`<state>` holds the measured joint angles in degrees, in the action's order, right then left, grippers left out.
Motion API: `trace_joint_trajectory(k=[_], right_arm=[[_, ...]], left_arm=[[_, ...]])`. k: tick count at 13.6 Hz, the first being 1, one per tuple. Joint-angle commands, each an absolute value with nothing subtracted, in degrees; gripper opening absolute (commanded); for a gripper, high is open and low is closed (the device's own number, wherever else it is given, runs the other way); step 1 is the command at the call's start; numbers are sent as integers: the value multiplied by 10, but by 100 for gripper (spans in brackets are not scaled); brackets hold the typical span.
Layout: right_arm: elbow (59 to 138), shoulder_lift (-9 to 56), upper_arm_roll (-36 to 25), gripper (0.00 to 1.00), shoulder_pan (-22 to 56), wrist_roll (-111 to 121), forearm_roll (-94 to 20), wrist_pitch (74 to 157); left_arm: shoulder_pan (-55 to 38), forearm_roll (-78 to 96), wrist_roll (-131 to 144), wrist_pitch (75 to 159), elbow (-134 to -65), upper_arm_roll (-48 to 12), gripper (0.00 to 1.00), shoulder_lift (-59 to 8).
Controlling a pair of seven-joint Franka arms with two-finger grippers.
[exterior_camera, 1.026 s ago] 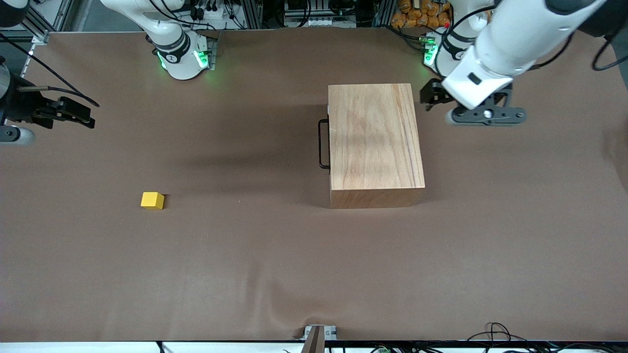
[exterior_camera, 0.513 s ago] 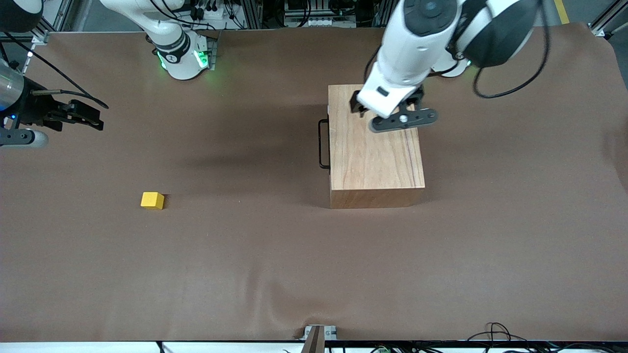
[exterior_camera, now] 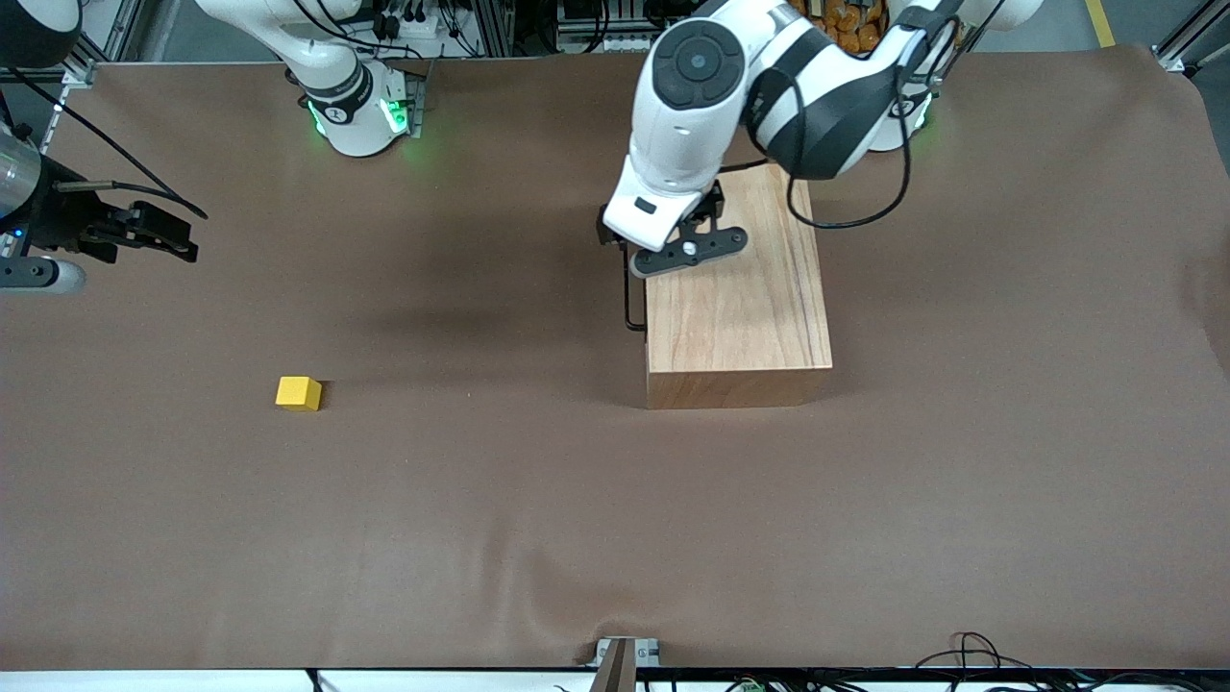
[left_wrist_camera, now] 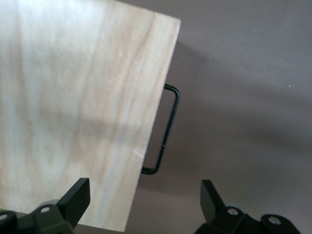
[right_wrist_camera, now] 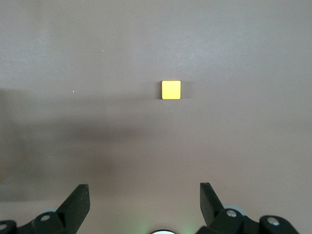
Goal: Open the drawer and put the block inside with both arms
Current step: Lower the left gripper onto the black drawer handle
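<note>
The light wooden box (exterior_camera: 735, 288) stands mid-table with the drawer shut in it. Its black wire handle (exterior_camera: 629, 298) faces the right arm's end of the table. My left gripper (exterior_camera: 642, 245) hangs open over the box's handle-side edge, at the corner farther from the front camera. In the left wrist view its fingers (left_wrist_camera: 75, 197) straddle that edge, with the handle (left_wrist_camera: 168, 129) ahead of them and untouched. The yellow block (exterior_camera: 298, 392) lies alone on the mat toward the right arm's end. My right gripper (exterior_camera: 183, 235) hovers open and empty near that end, looking down on the block (right_wrist_camera: 171, 89).
A brown mat (exterior_camera: 577, 529) covers the whole table. The arms' bases (exterior_camera: 360, 111) stand along the edge farthest from the front camera. A small metal clamp (exterior_camera: 620, 654) sits at the near edge.
My left arm has swung from beside the box, across its top, to the handle-side edge. The right gripper has barely shifted. The block and the box have stayed put.
</note>
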<state>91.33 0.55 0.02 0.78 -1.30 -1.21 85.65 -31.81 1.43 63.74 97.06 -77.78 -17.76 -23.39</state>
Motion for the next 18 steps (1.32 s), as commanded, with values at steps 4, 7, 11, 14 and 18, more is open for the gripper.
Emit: trace_joint_trajectory(k=[4, 7, 11, 14, 18], right_arm=[[927, 3, 1, 100, 4, -17, -11, 858], [926, 20, 0, 100, -20, -21, -11, 867], [926, 38, 1, 100, -34, -20, -16, 887], [926, 38, 2, 100, -28, -19, -19, 885], [948, 33, 2, 100, -28, -16, -19, 877]], left_arm=[[-436, -54, 726, 1018, -722, -124, 100, -324], [-519, -54, 721, 1026, -722, -40, 100, -347], [-552, -86, 673, 1026, -722, -15, 100, -359], [-561, -90, 630, 1026, -724, -16, 100, -377], [-559, -91, 594, 1020, -728, -16, 100, -386]])
